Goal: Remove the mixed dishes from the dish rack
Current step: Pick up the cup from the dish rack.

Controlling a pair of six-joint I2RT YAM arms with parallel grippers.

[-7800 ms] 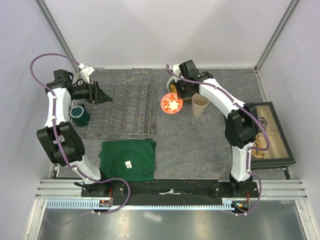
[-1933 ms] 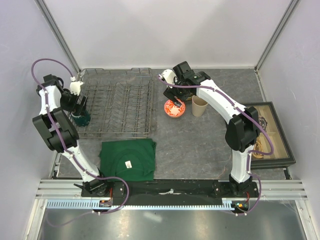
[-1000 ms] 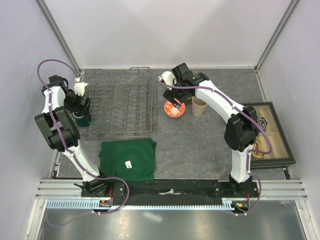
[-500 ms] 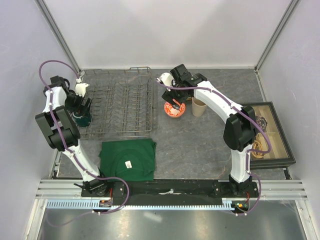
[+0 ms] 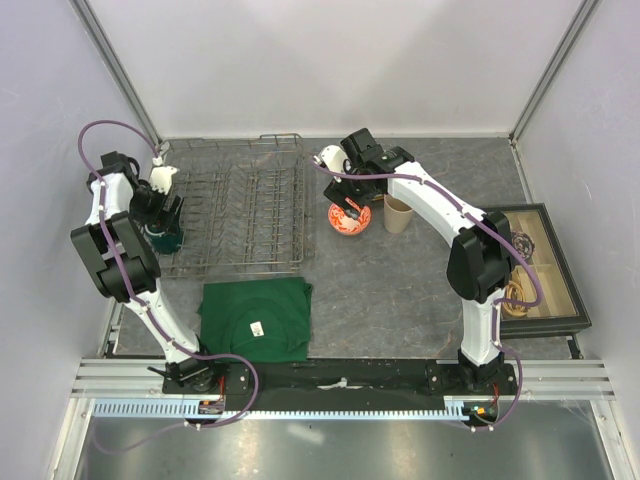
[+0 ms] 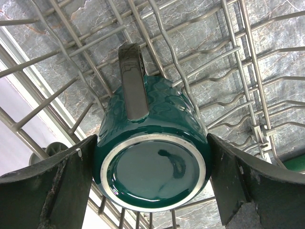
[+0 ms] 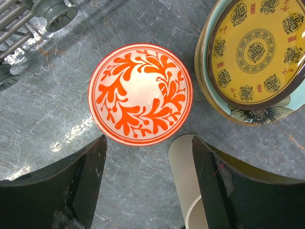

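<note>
The dark green mug (image 6: 152, 143) stands upside down at the left end of the grey wire dish rack (image 5: 240, 215), handle pointing away from the camera. My left gripper (image 6: 152, 143) straddles it, both pads pressed against its sides; the mug (image 5: 165, 236) still rests on the wires. My right gripper (image 7: 148, 143) hangs open over the table, nothing held. Below it sit the red-and-white bowl (image 7: 140, 93) and the tall beige cup (image 7: 188, 181), close to the right finger. The yellow-and-dark patterned plate (image 7: 257, 47) tops a stack with the pale teal plate (image 7: 298, 98) and cream floral plate (image 7: 245, 116).
A dark green folded cloth (image 5: 255, 318) lies in front of the rack. A black compartment box (image 5: 535, 265) sits at the right edge. The rack's grey feet (image 7: 55, 12) are just left of the bowl. The rack's other slots hold nothing.
My left gripper swung from the rack's back to the mug, came down around it with its jaws opened wider. My right arm shifted only slightly.
</note>
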